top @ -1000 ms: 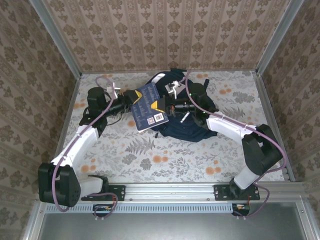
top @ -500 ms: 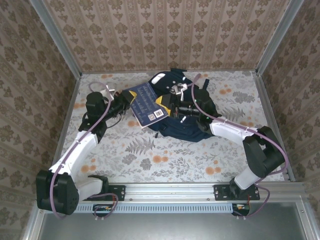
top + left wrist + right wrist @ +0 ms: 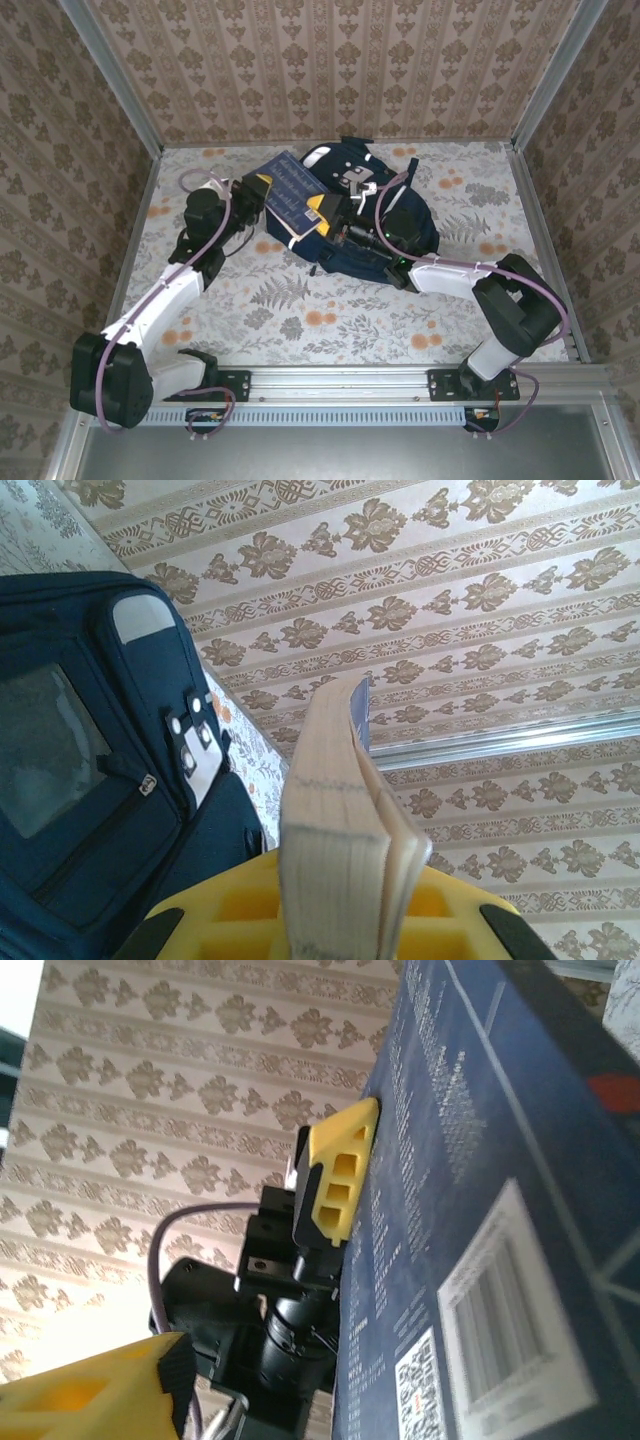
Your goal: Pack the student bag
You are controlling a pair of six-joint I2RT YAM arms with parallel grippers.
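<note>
Top view: left gripper (image 3: 262, 192) jaws pinch a blue book (image 3: 287, 192), tilted at the student bag's (image 3: 400, 215) left edge. Right gripper (image 3: 325, 212) sits at the book's right corner; spread wide. The bag lies far-centre on the floral table (image 3: 300, 310), under the right arm.

Left wrist: the book is edge-on between yellow fingers (image 3: 240, 910), the bag just left.

Right wrist: the barcode cover is at right, with the left gripper's finger on it.

At rear of table (image 3: 300, 300), book (image 3: 288, 192) between left gripper (image 3: 260, 189) and right gripper (image 3: 322, 212), over the student bag's (image 3: 400, 215) left side.
</note>
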